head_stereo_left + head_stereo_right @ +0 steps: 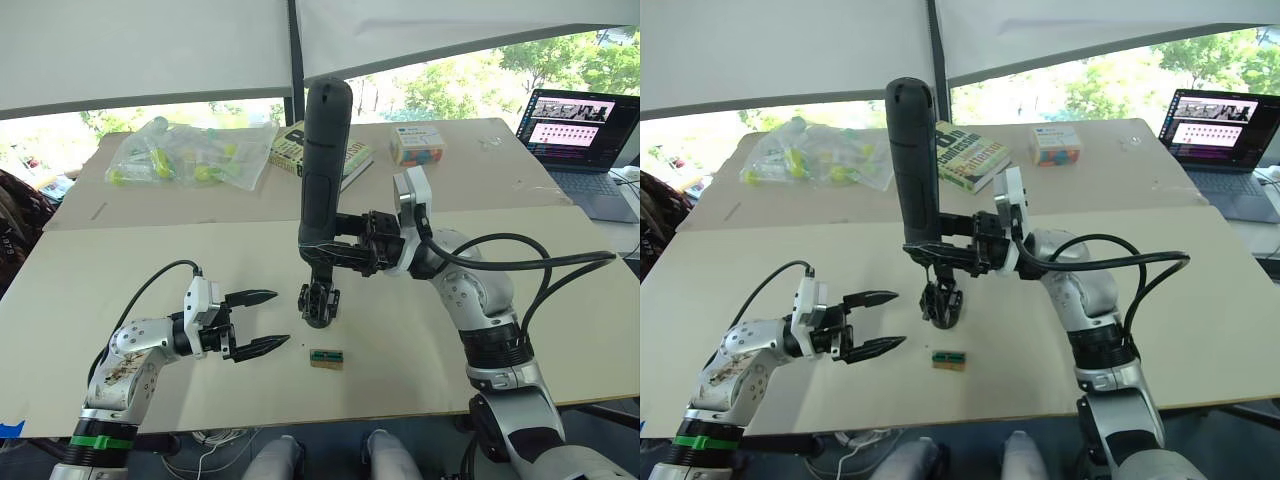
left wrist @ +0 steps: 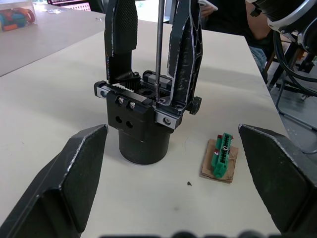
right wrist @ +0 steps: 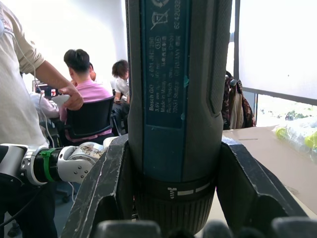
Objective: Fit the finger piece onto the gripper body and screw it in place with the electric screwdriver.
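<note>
Left gripper (image 1: 268, 322) open beside gripper body (image 1: 318, 303); screwdriver-bit (image 2: 158, 49) inside

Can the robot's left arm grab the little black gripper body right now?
Probably yes. The left gripper is open, level with the gripper body, and only bare table lies between them. The electric screwdriver comes down from above, so it shouldn't block a sideways reach.

electric screwdriver (image 3: 178, 99) top cut off in right wrist view, laptop (image 1: 585, 135) cropped
</note>
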Robot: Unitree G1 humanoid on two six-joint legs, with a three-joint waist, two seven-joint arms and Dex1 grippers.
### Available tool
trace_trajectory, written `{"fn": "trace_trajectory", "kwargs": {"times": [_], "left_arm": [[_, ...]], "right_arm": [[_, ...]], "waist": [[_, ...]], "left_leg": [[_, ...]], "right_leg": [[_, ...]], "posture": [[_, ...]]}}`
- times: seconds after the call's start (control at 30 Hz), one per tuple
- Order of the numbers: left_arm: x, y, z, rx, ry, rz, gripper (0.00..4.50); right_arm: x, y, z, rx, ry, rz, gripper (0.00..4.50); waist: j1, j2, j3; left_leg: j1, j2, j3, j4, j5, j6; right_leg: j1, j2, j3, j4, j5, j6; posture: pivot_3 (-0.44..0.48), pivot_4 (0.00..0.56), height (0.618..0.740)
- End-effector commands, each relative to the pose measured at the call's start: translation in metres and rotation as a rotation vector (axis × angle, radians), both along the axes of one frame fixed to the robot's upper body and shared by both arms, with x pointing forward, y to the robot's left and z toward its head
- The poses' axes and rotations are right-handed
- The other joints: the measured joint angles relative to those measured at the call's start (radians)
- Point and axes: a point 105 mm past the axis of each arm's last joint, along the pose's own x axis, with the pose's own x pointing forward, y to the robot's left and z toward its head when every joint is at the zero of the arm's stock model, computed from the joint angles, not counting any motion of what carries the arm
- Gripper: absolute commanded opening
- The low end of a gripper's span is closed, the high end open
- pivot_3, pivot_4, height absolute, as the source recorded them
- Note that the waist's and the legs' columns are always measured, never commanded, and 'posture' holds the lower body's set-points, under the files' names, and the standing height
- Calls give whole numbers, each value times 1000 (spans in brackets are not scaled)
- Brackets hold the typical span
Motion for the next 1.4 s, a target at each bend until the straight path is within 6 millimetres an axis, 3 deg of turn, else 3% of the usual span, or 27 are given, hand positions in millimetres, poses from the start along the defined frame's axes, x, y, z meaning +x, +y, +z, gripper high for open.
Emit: {"fn": "trace_trajectory", "kwargs": {"times": [0.03,1.4], "left_arm": [[0,-2,5,-1,-35,-4,4500],[-1,-6,4,-8,-24,5,4500]], "right_arm": [[-5,-3,21,54,-66,28,1907],[-4,0,15,33,-23,46,1907]], "waist": [[0,0,0],[-1,0,0]], "left_leg": [[0,0,0,0,0,0],[0,0,0,0,0,0]], "right_leg": [[0,0,0,0,0,0],[0,0,0,0,0,0]], "posture": [[0,150,740],[0,150,740]]}}
